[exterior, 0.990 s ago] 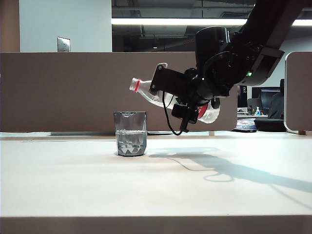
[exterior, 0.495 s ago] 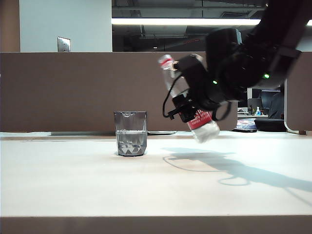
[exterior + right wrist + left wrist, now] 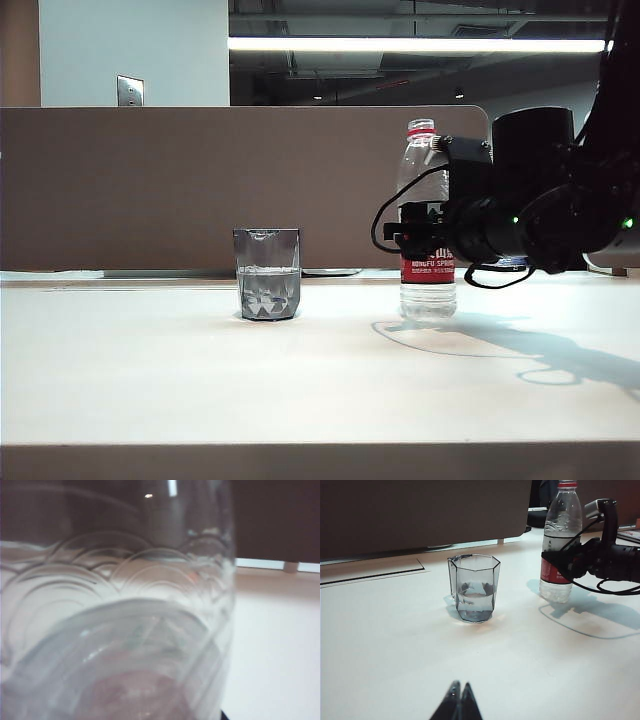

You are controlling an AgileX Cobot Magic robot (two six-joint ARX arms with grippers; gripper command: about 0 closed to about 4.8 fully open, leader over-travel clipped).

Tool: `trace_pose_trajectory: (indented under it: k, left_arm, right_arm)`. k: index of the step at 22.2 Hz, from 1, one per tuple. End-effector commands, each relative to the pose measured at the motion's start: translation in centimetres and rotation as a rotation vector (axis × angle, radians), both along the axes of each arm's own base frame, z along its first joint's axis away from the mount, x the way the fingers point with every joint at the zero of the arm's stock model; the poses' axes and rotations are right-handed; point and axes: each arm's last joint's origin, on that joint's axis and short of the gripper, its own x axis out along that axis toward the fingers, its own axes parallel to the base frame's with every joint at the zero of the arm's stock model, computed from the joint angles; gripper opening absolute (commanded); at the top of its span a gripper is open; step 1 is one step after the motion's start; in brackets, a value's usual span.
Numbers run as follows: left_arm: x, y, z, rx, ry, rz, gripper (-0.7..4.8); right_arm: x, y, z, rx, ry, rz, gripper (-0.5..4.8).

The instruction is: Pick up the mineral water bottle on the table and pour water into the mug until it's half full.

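The mug (image 3: 267, 285) (image 3: 474, 587) stands on the white table (image 3: 150, 380), with clear water up to about half its height. To its right the mineral water bottle (image 3: 420, 165) (image 3: 563, 515) is upright, its base at the tabletop. My right gripper (image 3: 415, 238) (image 3: 560, 562) reaches in level from the right and is shut on the bottle's red label. The right wrist view is filled by the clear bottle wall (image 3: 125, 605). My left gripper (image 3: 460, 689) is shut on nothing, low over the table, well short of the mug.
A brown partition (image 3: 150, 180) runs behind the table. A black cable (image 3: 380, 225) loops off the right gripper beside the bottle. The table's brown front edge (image 3: 300, 462) is near the camera. A thin seam (image 3: 370, 575) crosses the tabletop behind the mug.
The right arm swung the bottle from tilted with its neck toward the mug to upright. It also carried the bottle rightward and down to the table. The mug stayed put.
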Motion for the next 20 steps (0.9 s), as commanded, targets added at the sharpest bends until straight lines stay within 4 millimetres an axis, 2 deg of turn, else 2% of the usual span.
trace_pose_trajectory:
  k: [1, 3, 5, 8, 10, 13, 16, 20]
  left_arm:
    - [0.0, 0.0, 0.2, -0.004, -0.009, -0.004, -0.05]
    - [0.0, 0.0, 0.2, -0.004, -0.009, -0.004, -0.05]
    - [0.0, 0.0, 0.2, -0.004, -0.009, -0.004, -0.05]
    - [0.0, 0.0, 0.2, -0.004, -0.009, -0.003, -0.05]
    - [0.0, 0.0, 0.2, -0.004, -0.009, -0.002, -0.05]
    - [0.0, 0.1, 0.2, -0.004, -0.009, 0.007, -0.05]
    - [0.2, 0.4, 0.2, -0.004, -0.009, 0.036, -0.05]
    - [0.5, 1.2, 0.2, -0.004, -0.009, 0.128, -0.05]
  right_arm:
    - [0.1, 0.0, -0.3, 0.011, -0.023, 0.01, 2.75]
    - [0.0, 0.0, -0.7, 0.009, -0.015, 0.01, 3.16]
    - [-0.3, -0.1, -0.7, 0.016, -0.038, 0.01, 3.78]
    - [-0.9, -0.3, -0.8, 0.025, -0.067, 0.01, 4.11]
    - [-1.5, -0.5, -1.1, 0.023, -0.062, 0.01, 4.56]
    - [-3.1, -1.0, -1.3, 0.031, -0.086, 0.011, 4.79]
    - [-4.7, -1.5, -1.1, 0.026, -0.07, 0.003, 4.79]
    - [-7.8, -2.5, 0.6, 0.037, -0.08, 0.003, 4.79]
